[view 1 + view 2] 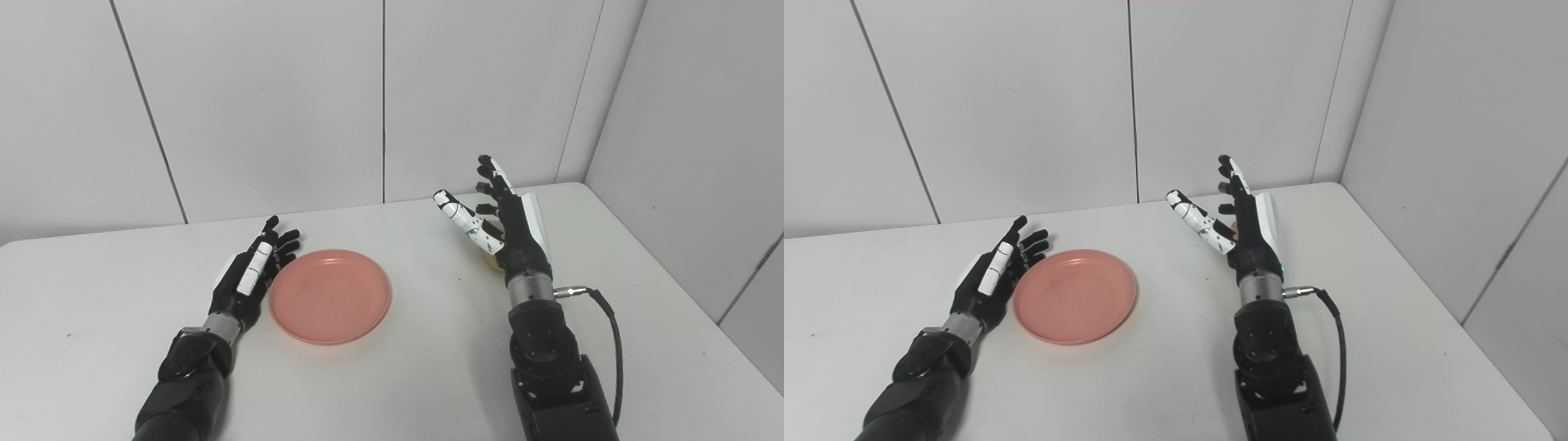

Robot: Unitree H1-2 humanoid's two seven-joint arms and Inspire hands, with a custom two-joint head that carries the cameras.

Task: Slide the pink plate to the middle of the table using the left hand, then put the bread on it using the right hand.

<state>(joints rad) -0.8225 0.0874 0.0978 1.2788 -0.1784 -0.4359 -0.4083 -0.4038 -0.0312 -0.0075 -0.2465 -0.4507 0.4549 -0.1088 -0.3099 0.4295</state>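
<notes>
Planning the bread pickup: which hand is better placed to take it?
Right. The right hand is open directly over the bread; the left hand sits beside the pink plate, far from it.

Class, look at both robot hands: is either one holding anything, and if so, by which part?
Nothing is held. The left hand lies open beside the pink plate; the right hand is open above the mostly hidden bread.

Pink plate (329, 296), white table (429, 367), blk/wht hands.

Pink plate (329, 296) and bread (492, 257) on the table.
Plate: round, shallow, empty, lying flat left of centre. Bread: pale tan, well right of plate, mostly hidden; shape indeterminate.
</notes>
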